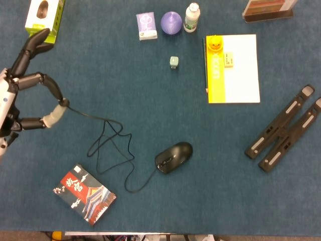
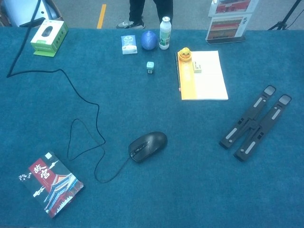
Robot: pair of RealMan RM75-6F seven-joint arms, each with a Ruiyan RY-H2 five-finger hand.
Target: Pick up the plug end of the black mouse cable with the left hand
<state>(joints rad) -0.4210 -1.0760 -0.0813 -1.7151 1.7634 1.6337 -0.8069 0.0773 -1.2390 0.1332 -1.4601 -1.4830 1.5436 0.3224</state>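
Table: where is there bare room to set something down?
Bare patches: between the mouse and the stand, and along the near edge right of the booklet. Crowded: the cable loops left of the mouse, and the far edge around the bottle.

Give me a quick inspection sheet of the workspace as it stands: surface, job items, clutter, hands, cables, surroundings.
Surface: blue carpeted table, flat.
Job's things: black mouse near the centre; plug end pinched in the left hand.
Clutter: red-patterned booklet, green mouse box, yellow-and-white notebook with a rubber duck on it, black folding stand, purple ball, white bottle, small cube.
Hands: left hand at the left edge, fingers closed on the plug; right hand nothing seen.
Cables: mouse cable runs in loose loops from mouse to left hand.
Surroundings: a person's legs beyond the far edge in the chest view.
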